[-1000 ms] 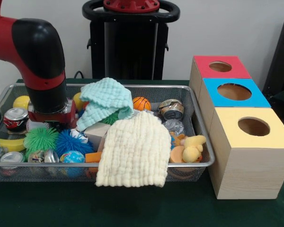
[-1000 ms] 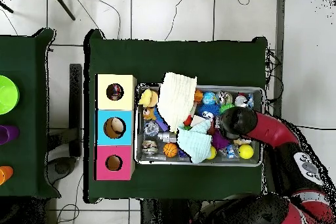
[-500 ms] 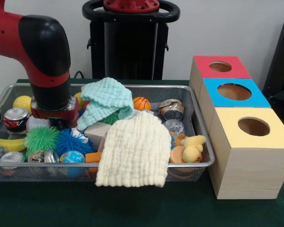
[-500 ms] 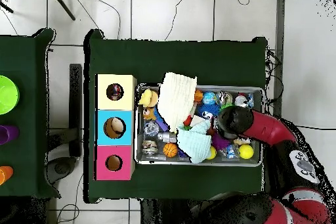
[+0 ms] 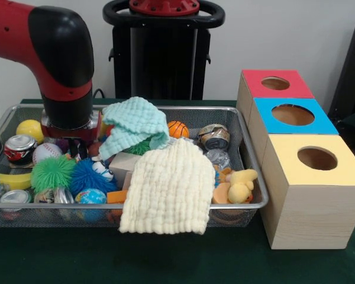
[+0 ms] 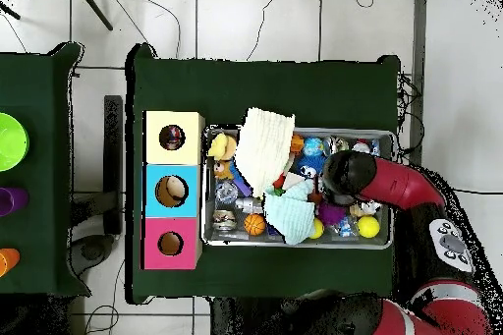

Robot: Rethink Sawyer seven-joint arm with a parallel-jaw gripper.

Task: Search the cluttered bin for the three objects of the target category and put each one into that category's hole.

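Note:
The wire mesh bin [image 5: 244,135] holds many toys, cans and two cloths; it also shows in the overhead view [image 6: 295,244]. My gripper [image 5: 77,148] is low in the bin's left part, among the balls, just left of the mint-green cloth [image 5: 133,125]. In the overhead view the arm's black wrist [image 6: 349,174] hides it. No ruffled printed fabric piece shows clearly; a small white, red and green patch [image 6: 280,186] lies between the cloths. The yellow-topped box's hole [image 5: 317,158] is at the right, nearest the camera, and also shows in the overhead view [image 6: 172,138].
A cream cloth [image 5: 168,189] hangs over the bin's front rim. The blue-topped box [image 5: 293,114] and the red-topped box [image 5: 275,83] stand behind the yellow one. A green spiky ball [image 5: 50,173], a blue spiky ball [image 5: 89,176], cans, a banana and a plush duck [image 5: 239,184] fill the bin.
The arm has shifted right in the front view, toward the mint-green cloth, and the wrist has risen a little. The cloth's left edge has moved slightly.

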